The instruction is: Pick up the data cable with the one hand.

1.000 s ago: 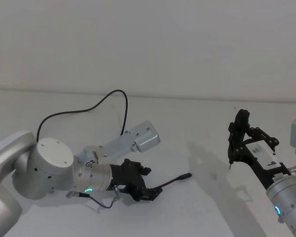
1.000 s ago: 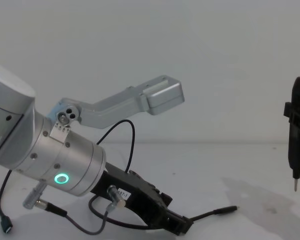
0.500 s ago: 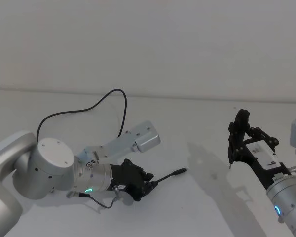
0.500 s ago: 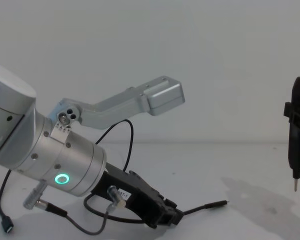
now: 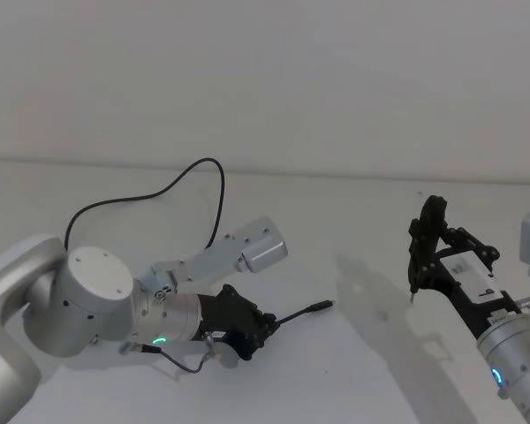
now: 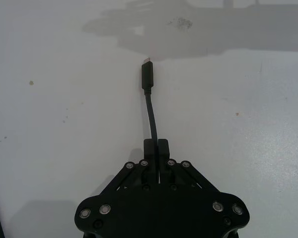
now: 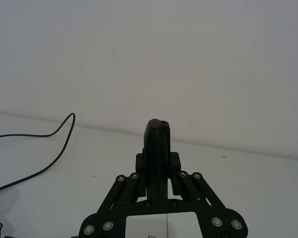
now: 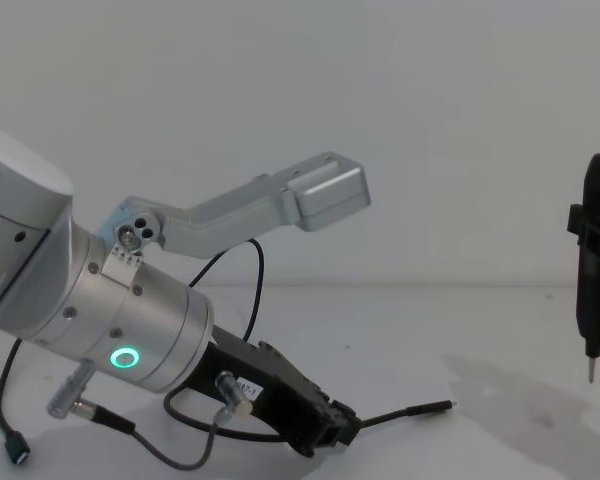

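The cable [image 6: 150, 106] is long, thin and black. It looks very light and floppy. It will bend and hang down when it goes up, and the long part will drag behind. The cable is also thin and smooth, so it could slip out of a loose grip. The best spot to hold it is near the plug [image 6: 147, 77], because the plug is stiff and straight.

That is just where the left gripper [image 6: 156, 147] has it. Its two fingers [image 6: 149, 147] are pressed tight together with the cable pinched between them. A short bit of cable and the plug stick out in front of the fingers. The gripper is low over the white table [image 5: 336, 380], at its left side. The plug points toward the middle of the table. It is not clear if the plug touches the table or is just above it. The rest of the cable [image 5: 185, 174] runs back behind the left arm and makes a big loop on the table near the wall.

The right gripper [image 7: 157, 161] waits far off at the right side. It is closed around a dark tool [image 7: 156, 136] that stands up and has a pin tip [image 8: 591, 375].

There is a small white label [image 8: 246, 386] on the left gripper, but its writing is too small to read. The right gripper has a white label [image 5: 479, 283] too, and its mark cannot be read for sure. A green ring light [image 8: 126, 357] glows on the left arm.
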`<state>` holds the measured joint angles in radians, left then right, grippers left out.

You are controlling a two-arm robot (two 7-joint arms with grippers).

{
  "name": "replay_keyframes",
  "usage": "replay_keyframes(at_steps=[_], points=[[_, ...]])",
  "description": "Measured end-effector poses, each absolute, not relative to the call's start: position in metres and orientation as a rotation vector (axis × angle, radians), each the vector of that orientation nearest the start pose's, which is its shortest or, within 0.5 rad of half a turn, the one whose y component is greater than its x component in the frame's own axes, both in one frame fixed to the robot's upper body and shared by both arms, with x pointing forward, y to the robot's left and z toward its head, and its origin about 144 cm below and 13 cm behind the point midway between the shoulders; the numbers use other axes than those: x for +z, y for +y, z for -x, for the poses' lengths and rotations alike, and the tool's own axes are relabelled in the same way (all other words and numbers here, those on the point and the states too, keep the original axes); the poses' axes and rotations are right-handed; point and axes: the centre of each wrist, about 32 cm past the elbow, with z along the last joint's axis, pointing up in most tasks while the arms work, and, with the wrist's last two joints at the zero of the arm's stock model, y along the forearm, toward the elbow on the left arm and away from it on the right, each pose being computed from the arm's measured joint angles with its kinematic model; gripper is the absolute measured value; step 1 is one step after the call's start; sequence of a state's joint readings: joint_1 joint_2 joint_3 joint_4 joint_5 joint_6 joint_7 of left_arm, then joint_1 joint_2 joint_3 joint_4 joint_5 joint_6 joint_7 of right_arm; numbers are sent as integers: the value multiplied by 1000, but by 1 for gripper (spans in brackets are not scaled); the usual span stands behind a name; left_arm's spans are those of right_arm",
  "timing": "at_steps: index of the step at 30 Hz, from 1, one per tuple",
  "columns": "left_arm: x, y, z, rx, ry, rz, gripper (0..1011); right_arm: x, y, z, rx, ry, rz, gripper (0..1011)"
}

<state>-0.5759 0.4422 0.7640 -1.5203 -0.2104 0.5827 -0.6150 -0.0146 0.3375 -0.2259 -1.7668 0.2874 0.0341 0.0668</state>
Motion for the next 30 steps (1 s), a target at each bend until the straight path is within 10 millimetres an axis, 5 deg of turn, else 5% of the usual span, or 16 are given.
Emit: replay_keyframes(at_steps=[15, 30], points=[[1246, 161, -536, 466, -45, -623, 42, 1194, -238, -443, -1218, -95, -38, 268], [1259, 168, -530, 489, -186, -461, 42, 1229, -235, -442, -1150, -155, -129, 268]])
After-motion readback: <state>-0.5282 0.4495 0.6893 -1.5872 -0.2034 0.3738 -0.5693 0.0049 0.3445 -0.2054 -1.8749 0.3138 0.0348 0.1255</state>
